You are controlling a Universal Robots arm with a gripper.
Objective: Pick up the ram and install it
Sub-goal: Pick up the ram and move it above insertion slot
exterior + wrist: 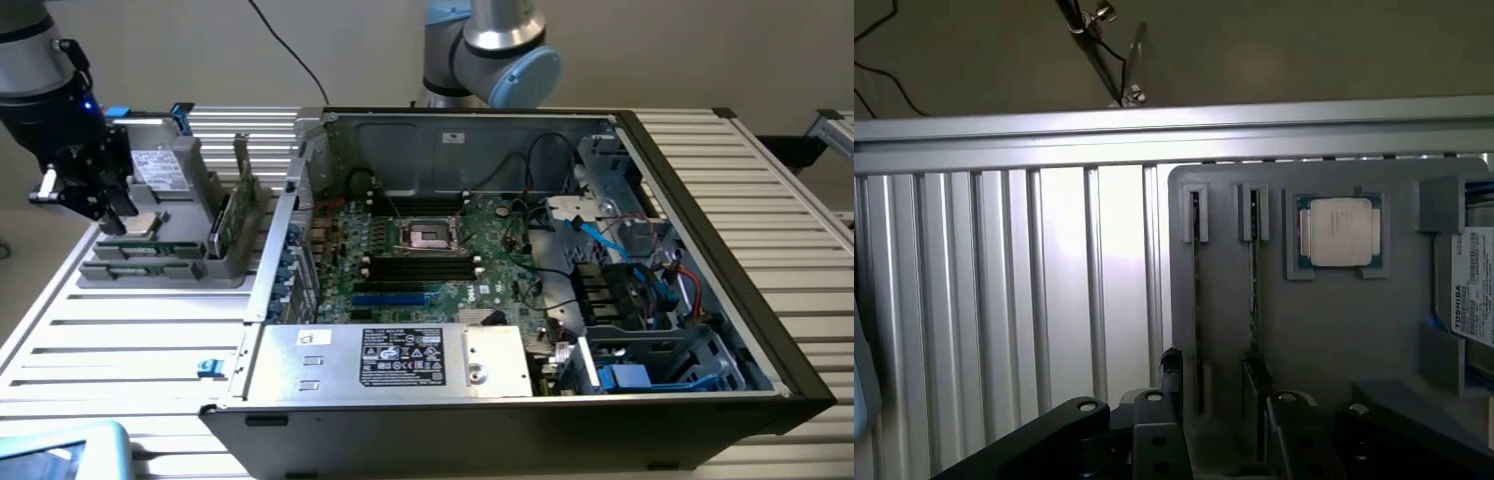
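Hovering over the holder [1334,330] on the tabletop [120,340], fingers [1172,375] spread wide and gripping nothing. Open to trouble in a few ways, by judgement. Could tip or bend the ram [1196,290], standing edge-on in the holder's edge slot, if closed off-centre and pushed sideways. Could jam a fingertip onto the second stick [1254,290], in the holder's next slot inward, if lowered on the present line, being almost directly in line with it. Could let the thin board slip or cock in the slot if pinched too lightly. CPU [1341,232] and drive [1474,290], deeper into the holder, well apart from all this. Ram between the fingers, untouched, nearer the finger at the holder's edge than the inward one.
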